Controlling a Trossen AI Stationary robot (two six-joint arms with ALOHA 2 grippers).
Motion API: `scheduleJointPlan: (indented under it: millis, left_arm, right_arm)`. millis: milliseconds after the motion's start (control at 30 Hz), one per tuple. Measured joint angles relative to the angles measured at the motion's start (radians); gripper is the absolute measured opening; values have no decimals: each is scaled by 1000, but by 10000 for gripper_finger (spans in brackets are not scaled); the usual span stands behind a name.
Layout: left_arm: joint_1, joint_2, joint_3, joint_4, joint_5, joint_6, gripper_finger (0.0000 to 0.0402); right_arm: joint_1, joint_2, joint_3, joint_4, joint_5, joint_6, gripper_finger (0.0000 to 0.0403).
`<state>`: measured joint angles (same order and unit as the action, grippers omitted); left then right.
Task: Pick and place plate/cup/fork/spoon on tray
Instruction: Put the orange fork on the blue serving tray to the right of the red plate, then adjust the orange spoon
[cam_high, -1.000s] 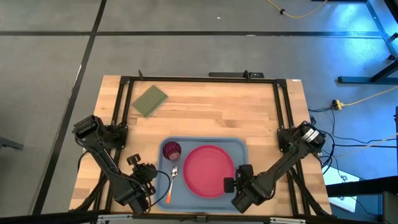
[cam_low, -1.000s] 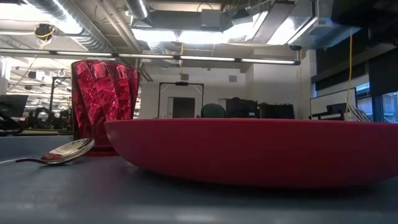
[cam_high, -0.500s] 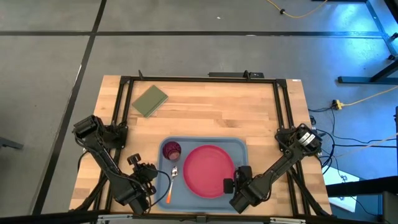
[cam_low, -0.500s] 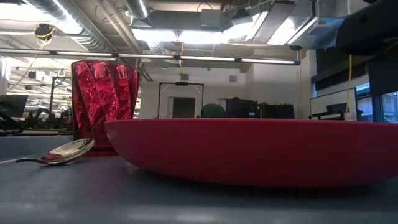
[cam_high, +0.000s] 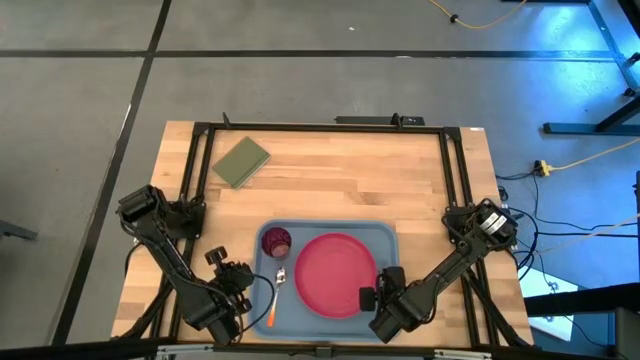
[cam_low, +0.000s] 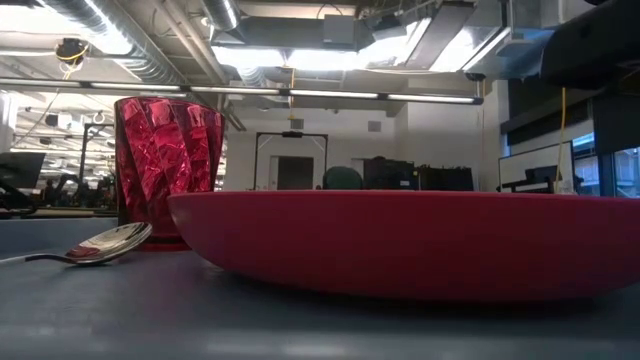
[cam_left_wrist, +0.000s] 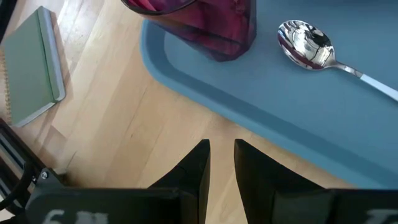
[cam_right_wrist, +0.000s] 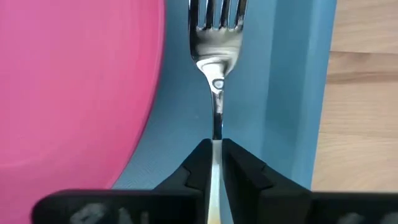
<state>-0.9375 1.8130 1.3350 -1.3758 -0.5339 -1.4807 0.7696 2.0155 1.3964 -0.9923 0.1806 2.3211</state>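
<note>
Right tool (cam_right_wrist: 214, 163) seemingly clamps fork (cam_right_wrist: 215, 56) over tray (cam_right_wrist: 283, 81)

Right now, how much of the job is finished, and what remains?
The plate, cup and spoon already lie in the tray. In hand is the fork: the right gripper is closed on its shaft, over the tray floor between the plate and the tray's rim. Only releasing the fork is left. The left gripper waits beside the tray, nearly closed and empty.
</note>
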Motion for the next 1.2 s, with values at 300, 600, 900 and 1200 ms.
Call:
scheduleJointPlan:
  millis: [300, 600, 900, 1200]
  left_arm:
    - [0, 0, 0, 0, -2, 0, 66]
    - [0, 0, 0, -4, 27, 4, 66]
    - [5, 0, 61, -91, 114, 138, 66]
    - [14, -24, 353, -162, -81, 340, 66]
  right_arm:
    - [0, 0, 0, -5, 0, -6, 56]
    - [5, -75, 2, -21, 0, -145, 57]
    - [42, -176, 2, 50, -18, -445, 57]
    - [62, -209, 2, 67, -125, -628, 57]
